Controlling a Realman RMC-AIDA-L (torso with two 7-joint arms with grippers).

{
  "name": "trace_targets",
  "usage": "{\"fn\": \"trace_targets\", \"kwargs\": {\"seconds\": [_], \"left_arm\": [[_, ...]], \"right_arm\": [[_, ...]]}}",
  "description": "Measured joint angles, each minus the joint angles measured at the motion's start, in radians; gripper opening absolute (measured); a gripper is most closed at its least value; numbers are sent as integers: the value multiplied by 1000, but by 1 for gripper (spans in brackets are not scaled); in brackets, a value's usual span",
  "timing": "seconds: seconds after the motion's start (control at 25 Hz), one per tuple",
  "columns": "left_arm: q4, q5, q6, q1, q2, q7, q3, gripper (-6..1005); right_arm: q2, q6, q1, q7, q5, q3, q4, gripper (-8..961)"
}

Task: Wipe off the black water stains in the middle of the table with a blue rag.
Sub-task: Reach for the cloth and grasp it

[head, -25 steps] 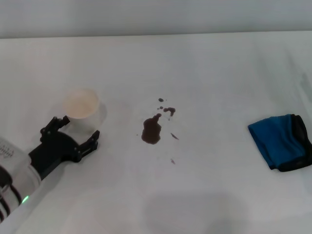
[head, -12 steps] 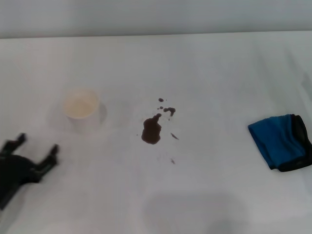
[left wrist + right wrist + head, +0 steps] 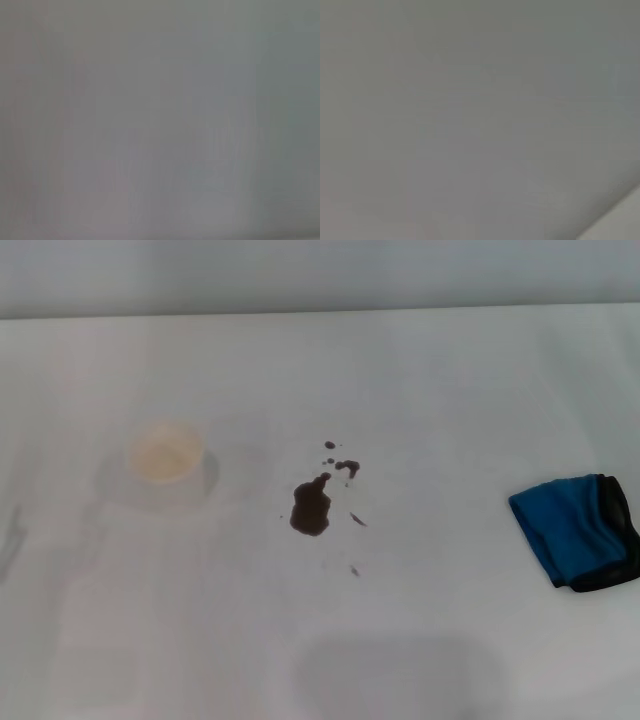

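Stain sits mid-table, small droplets scattered around it. Blue rag lies folded near the right edge, well apart from the stain — untouched. Paper cup stands left of the stain. Neither gripper in view — can't tell if they're open or closed.

No readable text, label, brand, number or sign appears on anything in view.
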Motion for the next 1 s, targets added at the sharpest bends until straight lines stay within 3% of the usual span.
{"fn": "trace_targets", "kwargs": {"seconds": [0.12,0.2,0.28,0.4,0.52,0.6,0.72,0.88,1.0], "left_arm": [[-1,-43,24,-10,0,-1,0,887],[-1,-59,32,-22,0,-1,0,887],[-1,-67,34,-35,1,-1,0,887],[-8,-71,41,-55,2,-1,0,887],[-23,-77,53,-73,3,-2,0,887],[-27,-85,59,-86,3,-2,0,888],[-36,-94,69,-101,3,1,0,888],[-50,-99,88,-115,3,4,0,888],[-53,-100,96,-120,4,5,0,888]], "right_arm": [[-74,48,10,260,-104,-83,-15,838],[-139,120,29,429,-205,-156,-41,838],[-179,188,43,517,-299,-191,-80,831],[-218,309,65,647,-462,-205,-179,820],[-226,428,85,743,-605,-206,-310,809],[-218,498,96,805,-689,-206,-410,801],[-178,569,115,893,-840,-208,-579,790],[-86,598,147,1026,-1128,-220,-809,776],[5,630,178,1073,-1321,-246,-961,765]]}}
